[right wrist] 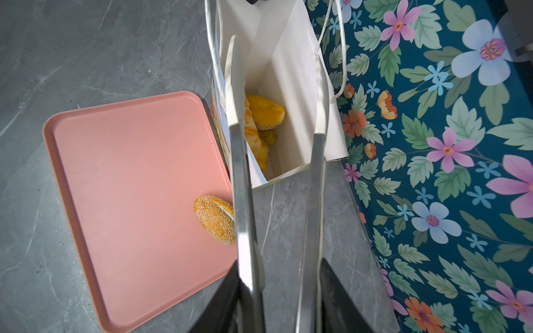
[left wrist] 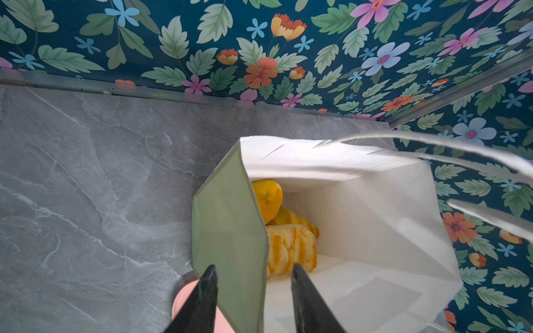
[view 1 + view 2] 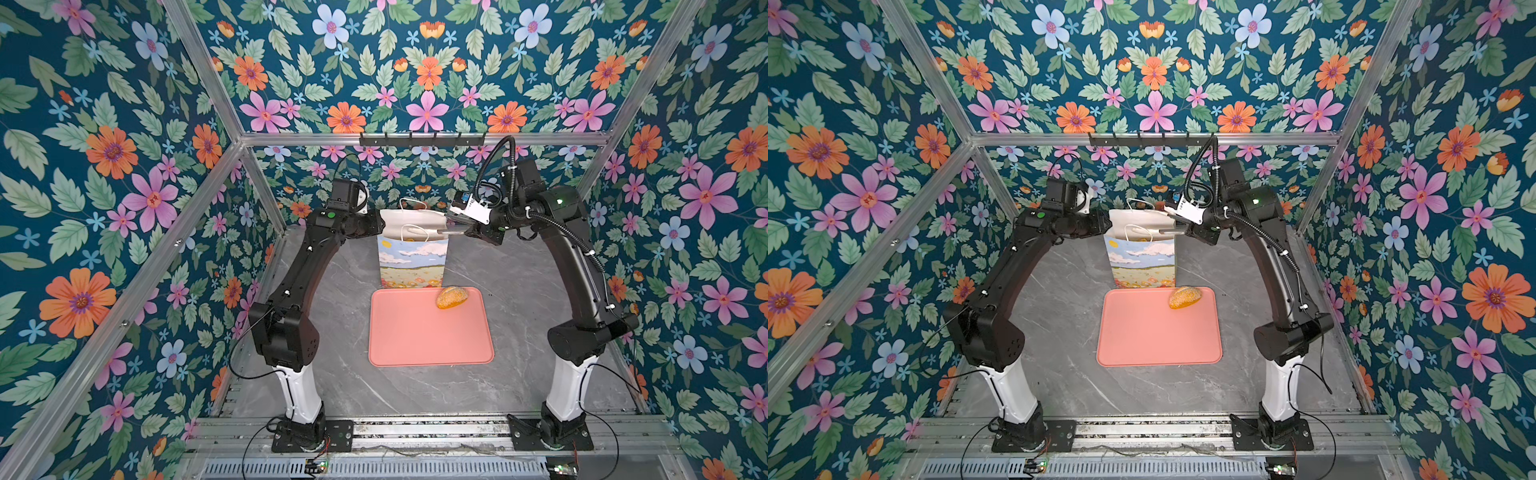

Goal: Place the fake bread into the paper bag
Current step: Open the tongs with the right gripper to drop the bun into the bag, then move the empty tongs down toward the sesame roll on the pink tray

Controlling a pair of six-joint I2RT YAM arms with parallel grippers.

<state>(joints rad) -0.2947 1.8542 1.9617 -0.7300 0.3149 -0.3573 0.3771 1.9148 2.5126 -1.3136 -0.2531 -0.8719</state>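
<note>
**One sesame roll on the tray, the rest in the bag**

On the left, the left gripper (image 2: 253,266) sits at the left side of the paper bag (image 3: 411,262). Its black jaws are released and stand apart. One finger is outside the bag's green side wall and the other is inside the mouth, and they are not pinching the wall.

The bag stands upright on the grey marble-look table (image 3: 332,374), at the middle far side, with its mouth open and its white cord handles loose. Several golden bread pieces (image 2: 291,248) lie heaped on the bottom against that left wall. A ridged croissant and a sesame-speckled piece can be made out, but the exact count cannot be told.

Just in front of the bag lies the pink tray (image 3: 415,332). It carries a single sesame roll (image 3: 451,297) at its far right corner, near the foot of the bag.

On the right, the right gripper (image 1: 278,276) clasps a pair of metal tongs (image 1: 242,173). Its black fingers press on the outside of the two silver arms. The tongs reach over the right side of the bag's mouth with their tips apart and nothing between them.
</note>
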